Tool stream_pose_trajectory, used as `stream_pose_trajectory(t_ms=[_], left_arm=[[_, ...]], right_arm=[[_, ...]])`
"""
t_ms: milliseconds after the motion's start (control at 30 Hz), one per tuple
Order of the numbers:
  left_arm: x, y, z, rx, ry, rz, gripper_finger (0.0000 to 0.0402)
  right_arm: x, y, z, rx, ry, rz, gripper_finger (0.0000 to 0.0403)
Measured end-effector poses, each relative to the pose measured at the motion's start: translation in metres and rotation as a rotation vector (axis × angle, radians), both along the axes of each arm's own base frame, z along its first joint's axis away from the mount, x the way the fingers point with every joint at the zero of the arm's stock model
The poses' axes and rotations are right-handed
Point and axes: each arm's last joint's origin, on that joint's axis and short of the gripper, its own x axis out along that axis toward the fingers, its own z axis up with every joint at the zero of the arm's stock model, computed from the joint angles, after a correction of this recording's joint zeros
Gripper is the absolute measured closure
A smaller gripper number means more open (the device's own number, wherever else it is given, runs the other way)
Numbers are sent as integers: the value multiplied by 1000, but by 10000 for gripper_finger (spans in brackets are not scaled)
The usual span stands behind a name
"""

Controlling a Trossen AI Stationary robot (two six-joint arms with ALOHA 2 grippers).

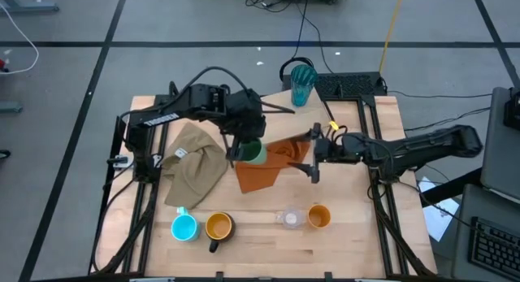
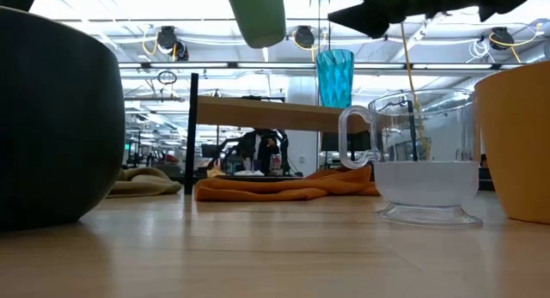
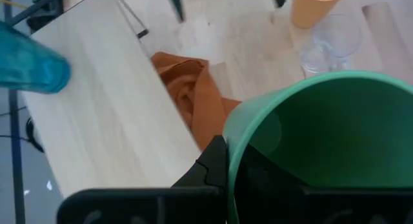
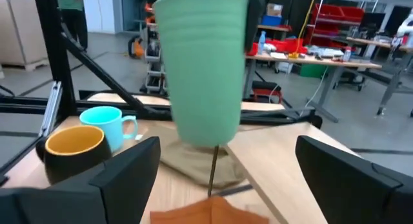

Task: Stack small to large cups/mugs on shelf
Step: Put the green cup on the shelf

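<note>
The left gripper is clamped on the rim of the green cup, one finger inside the wall and one outside, so the cup hangs mouth-up and clear of the table; this rim hold leaves the base free to be set down on a flat surface, judged the reason for the grasp; the cup is carried above the orange cloth at the near edge of the shelf, not yet resting on anything; the right gripper stands beside it with its fingers spread wide and holding nothing, its wrist view looking straight at the cup, which suggests a release or a support role rather than a grasp; the green cup is a plain tapered tumbler of pale matte green, faintly ringed near the rim, wider at the mouth than at the base, without handle; the teal tumbler already stands upright on the far end of the shelf; the blue mug, the black mug, the clear glass and the orange cup stand in a row along the near side of the table, well apart from the shelf; a beige cloth lies under the left arm; judged, the stacking is at an early stage
</note>
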Motion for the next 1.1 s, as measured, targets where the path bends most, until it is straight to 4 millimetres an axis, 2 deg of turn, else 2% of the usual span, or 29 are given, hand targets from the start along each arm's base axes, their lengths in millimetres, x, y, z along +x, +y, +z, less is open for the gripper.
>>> stream_pose_trajectory(t_ms=[433,600,1100], left_arm=[[0,-2,0,-4,0,3,398],[0,-2,0,-5,4,5,398],[0,-2,0,-7,4,-9,398]], right_arm=[[42,-5,5,12,43,66,52],[55,-5,9,-42,86,112,53],[55,-4,13,16,48,99,53]])
